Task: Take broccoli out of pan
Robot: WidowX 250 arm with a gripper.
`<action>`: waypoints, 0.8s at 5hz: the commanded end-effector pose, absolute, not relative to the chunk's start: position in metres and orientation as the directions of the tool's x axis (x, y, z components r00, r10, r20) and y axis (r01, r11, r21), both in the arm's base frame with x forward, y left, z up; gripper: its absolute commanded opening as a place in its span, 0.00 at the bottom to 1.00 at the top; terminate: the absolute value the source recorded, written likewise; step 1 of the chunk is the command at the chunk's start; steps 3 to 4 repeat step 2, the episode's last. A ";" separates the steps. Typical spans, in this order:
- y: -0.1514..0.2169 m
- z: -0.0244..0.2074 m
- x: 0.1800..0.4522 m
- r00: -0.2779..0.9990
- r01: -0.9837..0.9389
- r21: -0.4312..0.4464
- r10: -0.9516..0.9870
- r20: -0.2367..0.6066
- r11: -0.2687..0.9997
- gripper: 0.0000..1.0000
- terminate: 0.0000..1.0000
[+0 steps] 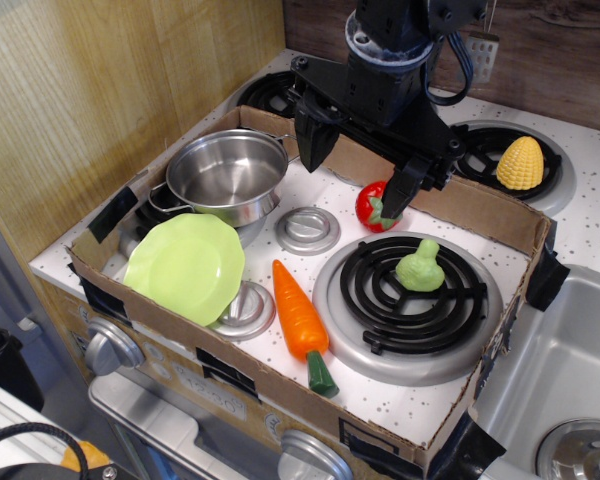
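Observation:
The pale green broccoli (421, 266) sits on the black coil burner (410, 292) at the right of the cardboard tray. The shiny steel pan (228, 176) stands at the back left, empty inside. My gripper (358, 165) hangs open and empty above the back middle of the tray, between pan and broccoli and well above both. Its two dark fingers are spread wide; one fingertip (311, 148) is near the pan's right handle, the other by the tomato.
A red tomato (374, 204) lies behind the burner under my right finger. An orange carrot (300, 320) and a light-green plate (186, 266) lie in front. Yellow corn (520, 163) sits on the far right burner. The cardboard wall (280, 390) rings the tray; a sink is at the right.

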State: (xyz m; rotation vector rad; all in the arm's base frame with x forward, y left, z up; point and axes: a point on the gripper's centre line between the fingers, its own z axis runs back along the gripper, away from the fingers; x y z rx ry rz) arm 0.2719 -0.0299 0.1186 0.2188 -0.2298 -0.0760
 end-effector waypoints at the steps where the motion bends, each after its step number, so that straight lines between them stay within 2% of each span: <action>1: -0.037 0.139 0.281 0.956 0.037 0.215 -0.098 0.277 0.976 1.00 0.00; 2: -0.037 0.139 0.281 0.956 0.037 0.215 -0.098 0.277 0.976 1.00 1.00; 4: -0.037 0.139 0.281 0.956 0.037 0.215 -0.098 0.277 0.976 1.00 1.00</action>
